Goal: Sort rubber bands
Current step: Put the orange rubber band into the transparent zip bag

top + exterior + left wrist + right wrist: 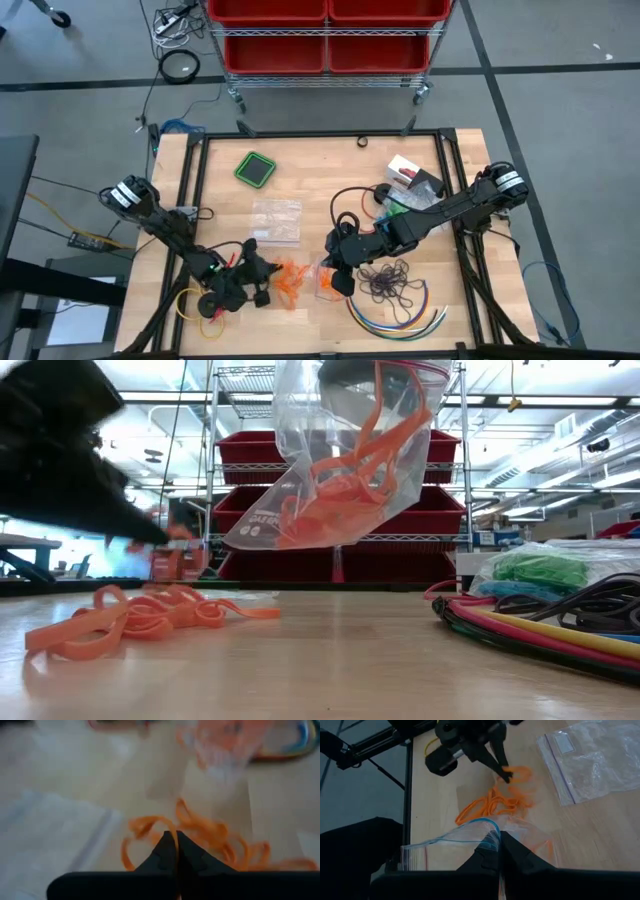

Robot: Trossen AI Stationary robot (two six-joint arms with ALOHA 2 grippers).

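The left gripper has its jaws pinched shut on an orange band at the edge of the orange rubber bands heaped on the table. Just beside it, to its right, the right gripper holds its jaws closed on the rim of a clear bag, hanging above the table with orange bands inside. I'd say the left arm must carry its band across and up to the bag's mouth.

Behind the wooden table stands a wheeled wire rack holding red bins, on a grey floor; ceiling lights glow above.
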